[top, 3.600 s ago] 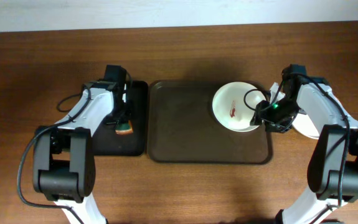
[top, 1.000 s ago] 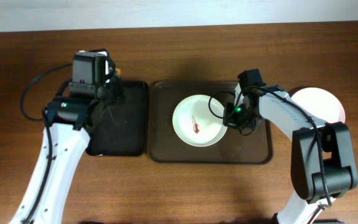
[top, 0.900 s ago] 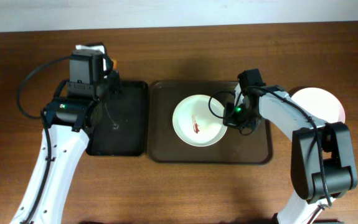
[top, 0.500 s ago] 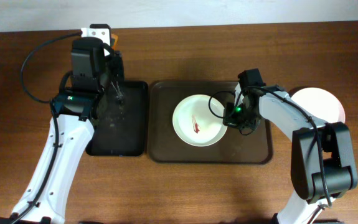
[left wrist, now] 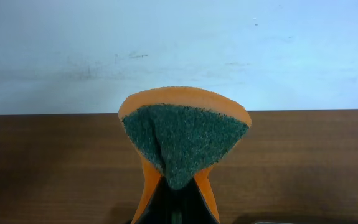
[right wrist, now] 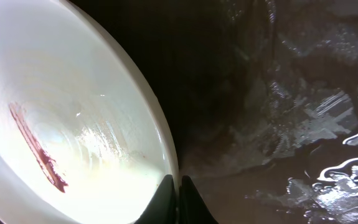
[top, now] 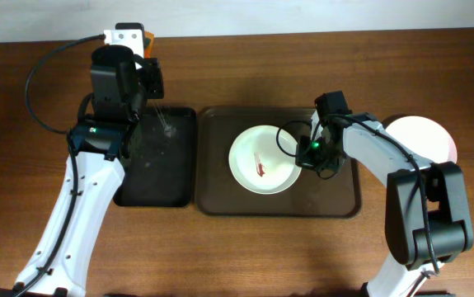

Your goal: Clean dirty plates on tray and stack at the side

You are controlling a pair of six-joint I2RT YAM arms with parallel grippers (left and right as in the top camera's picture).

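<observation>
Overhead, right side: right gripper (top: pixel 305 153) clenched on the rim of plate (top: pixel 257 148). Round, shallow, glossy white, flat on tray (top: pixel 220 196), spreading from the fingertips toward the left arm. Thin red-brown sauce streak (top: pixel 260 167) near the plate's middle, apart from the fingertips. Tray dark brown, rectangular, rounded corners, low rim, right under the gripper.

Other plate (top: pixel 424 137): plain white, round, on bare wood-grain tabletop (top: pixel 302 247), off the tray, well apart from the right gripper on its outer side, partly hidden by the arm.

Overhead, left side: left gripper (top: pixel 147 43) raised over the tabletop, past the far edge of black tray (top: pixel 179 186), grasping sponge (top: pixel 149 36); only an orange corner visible. Black tray narrower, matte, with a few wet glints, on the near side of the gripper, just beside the brown tray.

Left wrist: left gripper (left wrist: pixel 175 208) pinching the sponge (left wrist: pixel 182 134) at its lower end, dark fingers barely in view. Orange foam body, coarse dark green scouring face toward the camera, squeezed into a fan shape with a crease down the middle. Behind it a brown wood-grain band and a pale wall.

Right wrist: right gripper (right wrist: pixel 177 199) with dark fingertips nearly together, thin plate (right wrist: pixel 91 93) edge between them. Smooth concentric ridges and a wet sheen on the plate, left of the fingertips; sauce streak (right wrist: pixel 38 146) long, narrow, slanted. Tray (right wrist: pixel 278 93) surface to the right, dark with a glossy wet film and patchy reflections.
</observation>
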